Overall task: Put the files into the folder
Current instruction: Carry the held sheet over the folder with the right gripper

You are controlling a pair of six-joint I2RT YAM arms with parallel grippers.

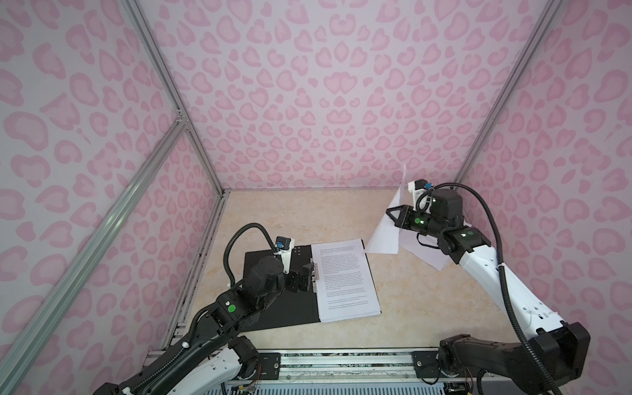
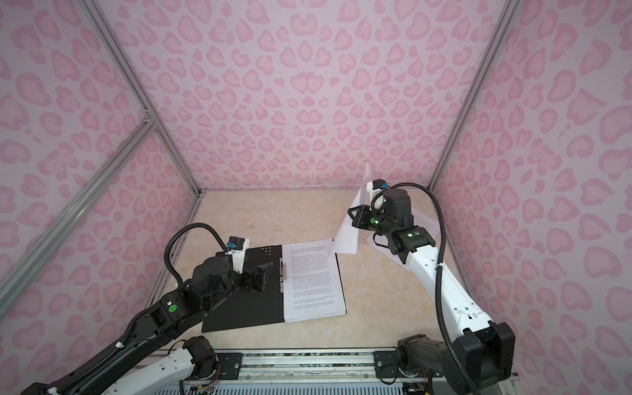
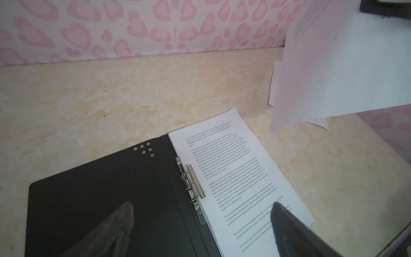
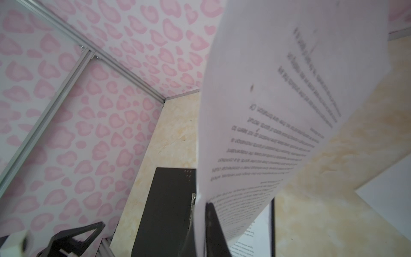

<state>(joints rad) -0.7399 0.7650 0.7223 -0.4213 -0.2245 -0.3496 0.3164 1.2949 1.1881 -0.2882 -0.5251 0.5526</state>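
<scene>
Right claw (image 1: 391,214) is clamped on one sheet (image 1: 384,236), holding it up at the far right. More sheets (image 1: 431,253) lie on the table (image 1: 273,219) just below. Left claw (image 1: 305,277) hangs wide open over the folder (image 1: 292,313) — it lies open mid-table with a stack (image 1: 345,280) of pages on its right half.

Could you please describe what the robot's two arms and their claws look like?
The left arm and right arm both have white shells with black joints and bases. A ribbed black cable loops above each wrist, and a round green dot sits on each black forearm section. The left claw and right claw are black, with triangular fingers.
</scene>
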